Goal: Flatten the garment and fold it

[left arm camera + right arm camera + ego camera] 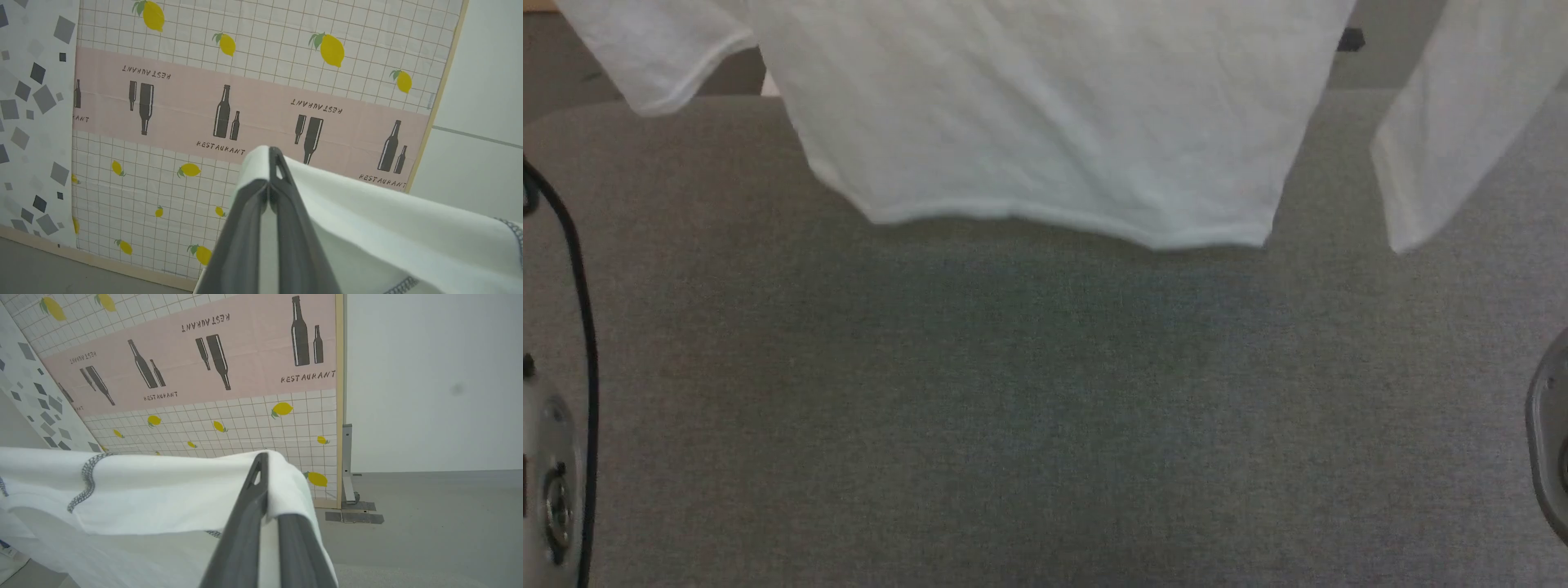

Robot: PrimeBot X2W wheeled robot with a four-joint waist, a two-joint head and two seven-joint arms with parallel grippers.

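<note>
Holds up a thin white soft-fabric garment (1045, 122) with dark zigzag stitching, spread wide above the flat grey cloth-covered surface (1013, 425). Fills 10 to 2 o'clock of the head view, with the hem sagging at 12 o'clock and a sleeve dangling at 10 o'clock and another at 2 o'clock. Seems to hang clear of the surface, judging by the soft shadow under the hem.

Looks very light and wholly limp. Likely to drape, crease and sway with any motion, and to cling a little to the woven cover once laid down. Nothing to break, but easy to bunch or twist. Best taken at the two upper corners near the shoulders, so the cloth's own weight pulls the body straight.

Grips a fold with the left claw (273, 167), clenched, dark fingers pressed together and cloth trailing toward 4 o'clock of its wrist view. Grips likewise with the right claw (263, 477), clenched on cloth that runs off toward 9 o'clock. Appear raised and set well apart, pointing outward at the lemon-and-bottle patterned wall panel (245, 102) rather than down.
</note>
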